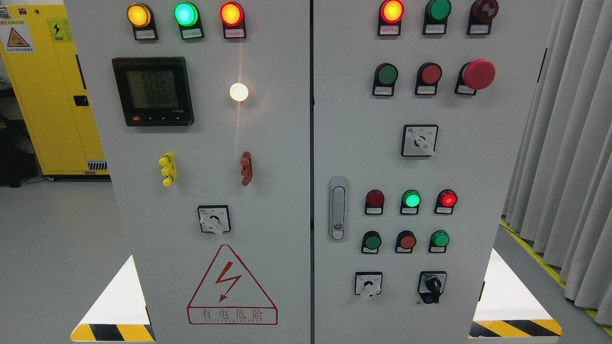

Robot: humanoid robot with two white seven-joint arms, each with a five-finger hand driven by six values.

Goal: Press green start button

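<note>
Your target was a round, unlit dark-green push button in a black collar, leftmost of its row, upper right-hand grey cabinet door, white label beneath.

Grey floor, yellow cabinet at left, pale curtains at right.

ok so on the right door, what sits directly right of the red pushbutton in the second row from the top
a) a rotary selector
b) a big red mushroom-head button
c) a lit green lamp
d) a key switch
b: the red mushroom-head button stands out from the panel just right of the flat red pushbutton, with the green pushbutton at the left end of that row. Neither robot hand is in view.
</note>
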